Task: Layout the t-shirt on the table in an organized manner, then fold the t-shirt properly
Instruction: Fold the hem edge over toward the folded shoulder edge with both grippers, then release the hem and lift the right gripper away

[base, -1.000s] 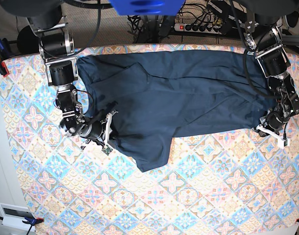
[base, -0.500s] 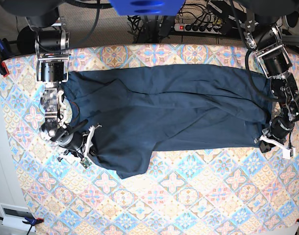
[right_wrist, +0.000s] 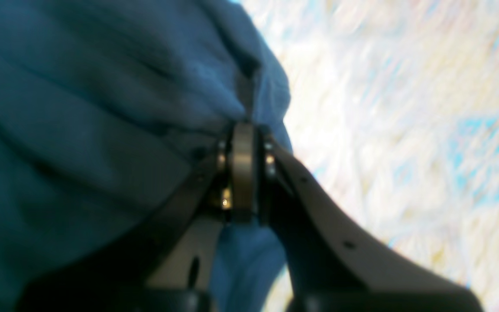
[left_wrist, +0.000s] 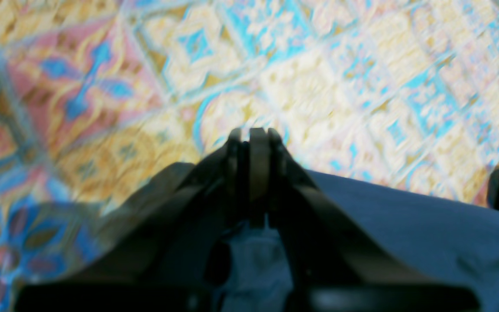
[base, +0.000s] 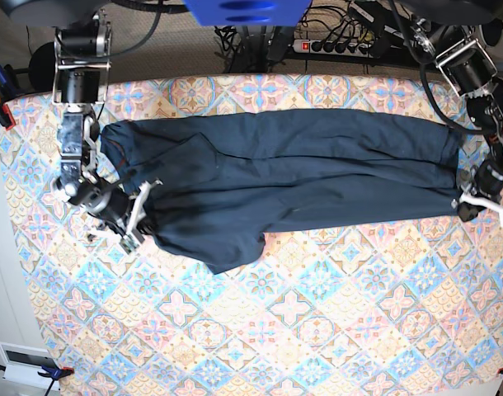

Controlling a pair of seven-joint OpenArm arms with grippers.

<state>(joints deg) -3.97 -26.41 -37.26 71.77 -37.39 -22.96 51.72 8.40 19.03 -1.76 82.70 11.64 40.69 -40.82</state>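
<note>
Stretching the t-shirt (base: 293,177) sideways across the table (base: 317,330), both arms grip opposite ends in the base view; an even, level pull would likely flatten the bunched lower fold. From the left wrist, the left gripper (left_wrist: 254,138) shows jaws pressed together with navy cloth gathered beneath them, seemingly pinched, patterned tabletop ahead. From the right wrist, the right gripper (right_wrist: 243,143) is clamped tight on a puckered fabric edge; keeping both holds low should avoid dragging wrinkles.

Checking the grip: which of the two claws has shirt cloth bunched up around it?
The right claw: folds of the t-shirt gather at its shut tips. At the left claw the cloth lies flat, with the table showing ahead.
</note>
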